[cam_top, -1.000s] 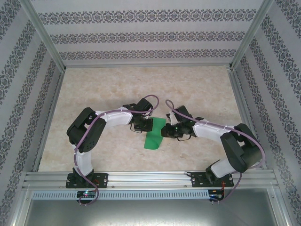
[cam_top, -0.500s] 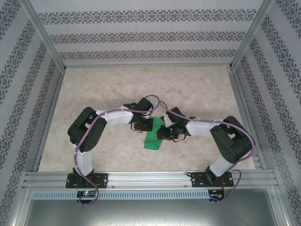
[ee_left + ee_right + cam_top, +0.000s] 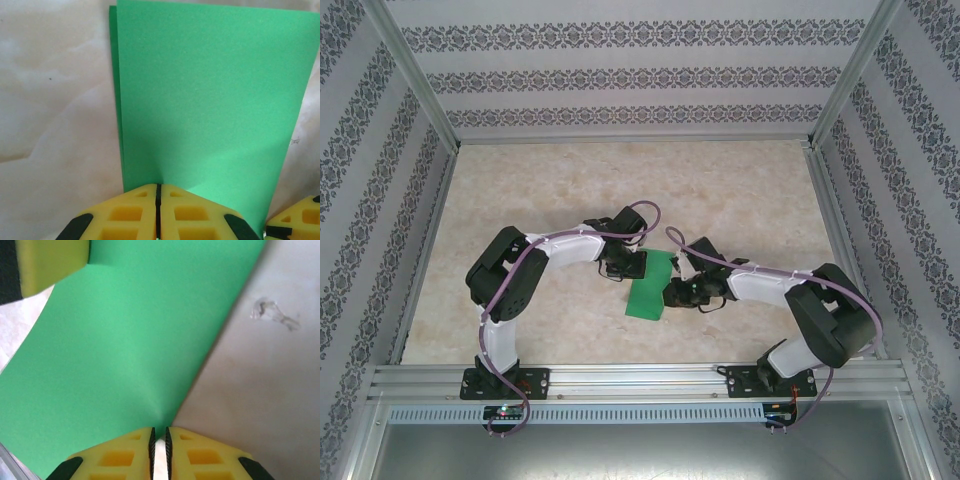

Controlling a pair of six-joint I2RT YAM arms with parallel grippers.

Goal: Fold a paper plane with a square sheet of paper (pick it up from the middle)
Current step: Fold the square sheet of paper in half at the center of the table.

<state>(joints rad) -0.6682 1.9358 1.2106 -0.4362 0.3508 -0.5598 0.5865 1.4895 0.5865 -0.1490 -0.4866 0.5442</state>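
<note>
Folded bright green paper sheet [image 3: 210, 100] on counter [image 3: 60, 100]; left end effector [image 3: 158, 186] clenched on its edge, right end effector [image 3: 159, 430] part open at its edge.

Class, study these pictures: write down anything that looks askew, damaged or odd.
The green paper is folded double, but the layers do not line up: in the left wrist view a darker strip of the under layer peeks out along its left edge, wider at the far end. A small pale smear marks the table nearby.
</note>
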